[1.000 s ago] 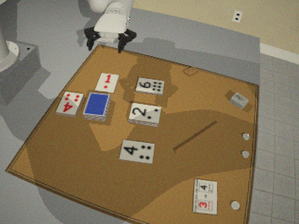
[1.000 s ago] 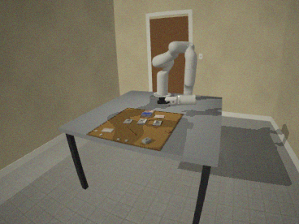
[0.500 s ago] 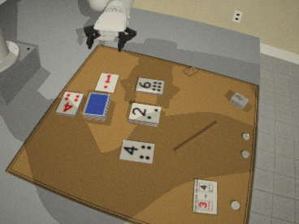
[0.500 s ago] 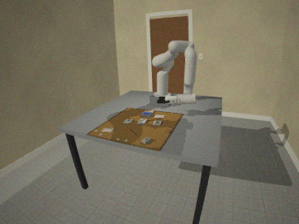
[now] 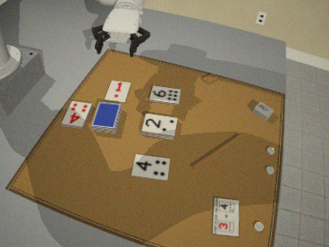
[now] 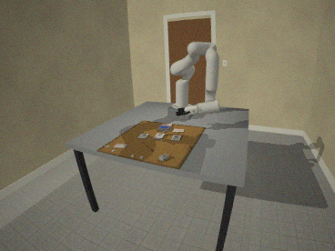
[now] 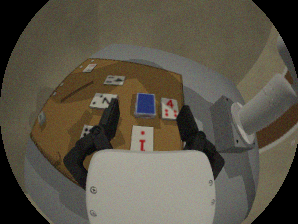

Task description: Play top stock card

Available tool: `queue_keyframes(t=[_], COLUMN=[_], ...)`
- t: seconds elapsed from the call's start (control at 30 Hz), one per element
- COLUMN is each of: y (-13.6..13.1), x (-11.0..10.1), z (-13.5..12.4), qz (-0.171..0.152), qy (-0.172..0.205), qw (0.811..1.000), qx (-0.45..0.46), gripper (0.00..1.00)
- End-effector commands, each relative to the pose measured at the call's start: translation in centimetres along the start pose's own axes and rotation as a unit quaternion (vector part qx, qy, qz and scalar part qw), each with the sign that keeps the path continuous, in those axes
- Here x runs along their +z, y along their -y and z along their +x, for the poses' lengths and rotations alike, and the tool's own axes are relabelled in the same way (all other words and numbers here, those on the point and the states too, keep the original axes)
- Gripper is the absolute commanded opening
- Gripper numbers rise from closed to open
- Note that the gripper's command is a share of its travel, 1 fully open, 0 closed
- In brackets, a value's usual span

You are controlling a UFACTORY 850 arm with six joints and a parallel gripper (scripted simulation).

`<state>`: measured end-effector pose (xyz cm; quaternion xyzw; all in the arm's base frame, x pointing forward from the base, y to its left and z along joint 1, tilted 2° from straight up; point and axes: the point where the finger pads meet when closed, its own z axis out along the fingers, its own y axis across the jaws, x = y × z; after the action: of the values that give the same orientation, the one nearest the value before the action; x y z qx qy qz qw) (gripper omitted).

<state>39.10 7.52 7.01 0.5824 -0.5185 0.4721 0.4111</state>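
One pincer (image 5: 115,50) (image 6: 182,112) (image 7: 150,108) hangs by the edge of the one brown cloth (image 5: 197,190) (image 6: 132,152) (image 7: 65,112). Its two fingers are wide apart, with no card between them.

Nearest to it on the cloth is one red 1 (image 5: 118,91) (image 7: 142,138), face up. Just beside that is one blue stock (image 5: 106,114) (image 6: 164,128) (image 7: 145,104), a stack of cards lying face down. On the stock's other side is one red 4 (image 5: 77,114) (image 7: 170,108).

Then come three black piles in a row: one 6 (image 5: 164,94) (image 6: 176,137), one 2 (image 5: 159,125) (image 6: 159,135) (image 7: 104,101) and one black 4 (image 5: 150,166) (image 6: 143,135) (image 7: 114,80). The 2 is in the middle.

Farther out there is one thin brown stick shape (image 5: 216,151) (image 6: 147,146) (image 7: 77,91), one gray block (image 5: 263,111) (image 6: 164,157) (image 7: 42,118) and three little round white things (image 5: 271,150). One card with a red 3 and a black 4 (image 5: 225,217) (image 6: 120,145) (image 7: 90,68) lies near one of the round things. One gray table (image 6: 218,150) holds it all up.
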Motion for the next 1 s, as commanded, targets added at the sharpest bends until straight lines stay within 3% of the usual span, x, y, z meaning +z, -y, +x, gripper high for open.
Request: queue_keyframes(t=[0.0, 0.37, 0.47, 0.57, 0.97], y=[0.04, 0.04, 0.04, 0.04, 0.03], x=[-0.04, -0.04, -0.05, -0.04, -0.03], z=[0.03, 0.03, 0.03, 0.02, 0.01], qz=[0.000, 0.000, 0.000, 0.000, 0.000], qy=[0.049, 0.176, 0.180, 0.231, 0.343], qw=[0.999, 0.984, 0.984, 0.973, 0.939], qx=[0.000, 0.000, 0.000, 0.000, 0.000], gripper=[1.00, 1.00, 1.00, 1.00, 1.00])
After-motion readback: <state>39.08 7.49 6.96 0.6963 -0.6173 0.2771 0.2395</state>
